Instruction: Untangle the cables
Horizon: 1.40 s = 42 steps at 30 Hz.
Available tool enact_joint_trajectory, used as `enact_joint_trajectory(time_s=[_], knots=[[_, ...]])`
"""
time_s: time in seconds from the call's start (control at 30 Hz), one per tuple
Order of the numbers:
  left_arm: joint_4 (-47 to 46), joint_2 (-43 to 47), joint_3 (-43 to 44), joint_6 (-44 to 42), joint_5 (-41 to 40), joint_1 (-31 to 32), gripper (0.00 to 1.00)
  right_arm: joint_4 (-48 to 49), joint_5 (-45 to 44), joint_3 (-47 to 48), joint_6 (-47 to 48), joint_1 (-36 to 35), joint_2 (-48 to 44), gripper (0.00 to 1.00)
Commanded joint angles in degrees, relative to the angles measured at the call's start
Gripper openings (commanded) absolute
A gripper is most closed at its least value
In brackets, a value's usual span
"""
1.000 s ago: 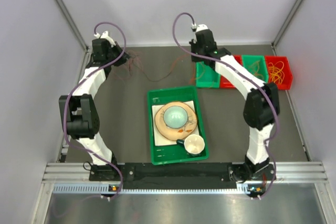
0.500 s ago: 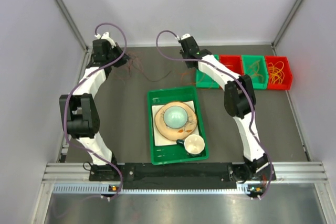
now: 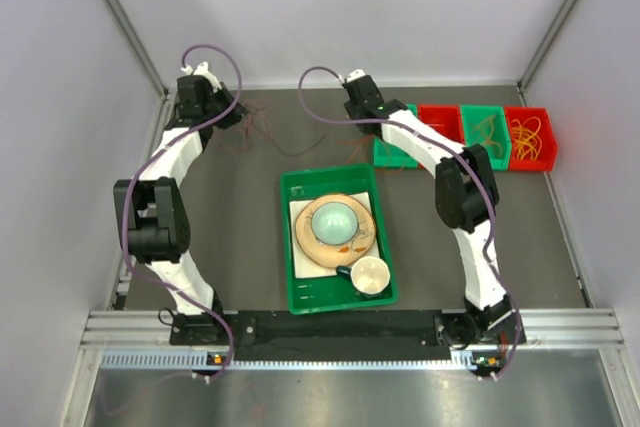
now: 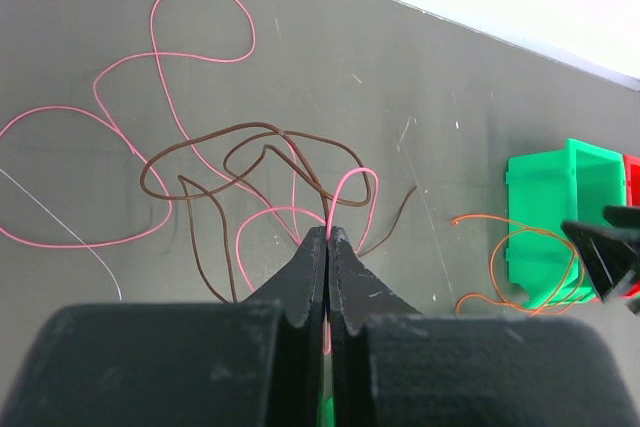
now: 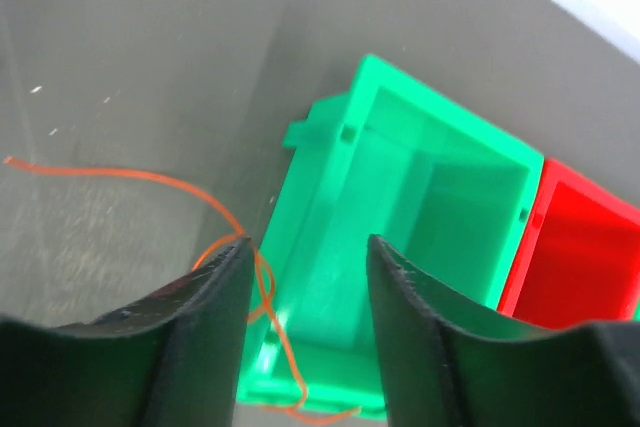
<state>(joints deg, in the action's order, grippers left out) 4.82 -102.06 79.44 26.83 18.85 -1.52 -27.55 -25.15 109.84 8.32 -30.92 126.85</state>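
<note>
The left hand (image 4: 328, 237) is far to the left of the green bin (image 5: 400, 197). It is shut tight on a loop of the pink cable (image 4: 152, 37). The pink cable and the brown cable (image 4: 262, 126) lie in a knot of loops on the table (image 4: 450, 77), just past that hand's tips. The loops spread away from the bin.

The orange cable (image 5: 150, 176) lies between the knot and the bin, apart from the knot. Its long way runs left to right. One loose end points at the knot. The other end curls at the bin's near corner, and I cannot tell if it is hooked there.

The right hand (image 5: 307, 243) hangs over that corner. Its fingers stand partly apart and hold nothing. The orange cable runs just beside one finger.

I think the right hand is the nearer one for the orange cable. It needs to slide a little away from the bin and go down, with its fingers across the cable.
</note>
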Motion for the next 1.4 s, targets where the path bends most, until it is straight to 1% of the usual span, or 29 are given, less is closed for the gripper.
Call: enact_joint_trajectory(time_s=[0.0, 0.1, 0.27, 0.3, 0.47, 0.63, 0.73, 0.77, 0.87, 0.93, 0.97, 1.03, 1.1, 1.13, 1.17, 1.23, 1.37], knots=[[-1.7, 0.5, 1.4, -0.9, 0.9, -0.2, 0.00, 3.9, 2.7, -4.5, -4.0, -0.3, -8.5, 0.60], [-1.7, 0.7, 1.3, -1.0, 1.0, -0.2, 0.00, 2.0, 4.3, -5.2, -6.7, -0.1, -8.6, 0.67], [-1.9, 0.9, 1.0, -0.7, 1.2, -0.2, 0.00, 1.4, 6.4, -6.7, -11.0, 0.5, -9.2, 0.72], [-1.9, 0.8, 1.0, -0.6, 1.2, -0.2, 0.00, 1.4, 6.8, -6.6, -12.1, 0.7, -9.1, 0.77], [-2.0, 1.0, 0.9, -0.6, 1.4, -0.2, 0.00, -0.8, 10.5, -4.8, -14.7, 1.7, -7.3, 0.82], [-2.1, 0.9, 0.7, -0.8, 1.3, -0.2, 0.00, -0.8, 14.4, -5.3, -17.6, 3.2, -7.0, 0.82], [-2.1, 0.9, 0.6, -0.8, 1.2, -0.2, 0.00, -0.7, 15.8, -5.9, -18.7, 3.8, -7.0, 0.78], [-2.1, 0.9, 0.5, -0.8, 1.2, -0.2, 0.00, -0.6, 15.8, -6.2, -18.7, 3.9, -7.1, 0.73], [-2.2, 0.8, 0.6, -0.8, 1.2, -0.2, 0.00, 0.2, 15.6, -7.4, -18.6, 3.9, -7.9, 0.68], [-2.2, 0.8, 0.6, -0.8, 1.3, -0.2, 0.00, 0.1, 15.7, -7.4, -18.4, 4.0, -7.8, 0.67], [-2.2, 0.7, 0.6, -0.8, 1.3, -0.2, 0.00, 0.2, 15.8, -7.4, -18.4, 4.2, -7.8, 0.64], [-2.3, 0.7, 0.6, -0.6, 1.4, -0.2, 0.00, 0.0, 15.9, -7.3, -18.3, 4.4, -7.4, 0.64], [-2.3, 0.7, 0.5, -0.6, 1.4, -0.2, 0.00, 0.0, 16.4, -7.3, -18.3, 4.5, -7.3, 0.61], [-2.3, 0.6, 0.5, -0.7, 1.3, -0.2, 0.00, 0.0, 16.4, -7.3, -18.3, 4.5, -7.3, 0.58], [-2.3, 0.7, 0.5, -0.7, 1.3, -0.2, 0.00, -0.1, 16.4, -7.3, -18.3, 4.5, -7.3, 0.53], [-2.4, 0.7, 0.5, -0.7, 1.3, -0.2, 0.00, 0.0, 16.4, -7.4, -18.5, 4.6, -7.5, 0.48], [-2.3, 0.6, 0.6, -0.7, 1.4, -0.2, 0.00, 0.3, 16.6, -7.7, -18.6, 4.5, -8.0, 0.43]])
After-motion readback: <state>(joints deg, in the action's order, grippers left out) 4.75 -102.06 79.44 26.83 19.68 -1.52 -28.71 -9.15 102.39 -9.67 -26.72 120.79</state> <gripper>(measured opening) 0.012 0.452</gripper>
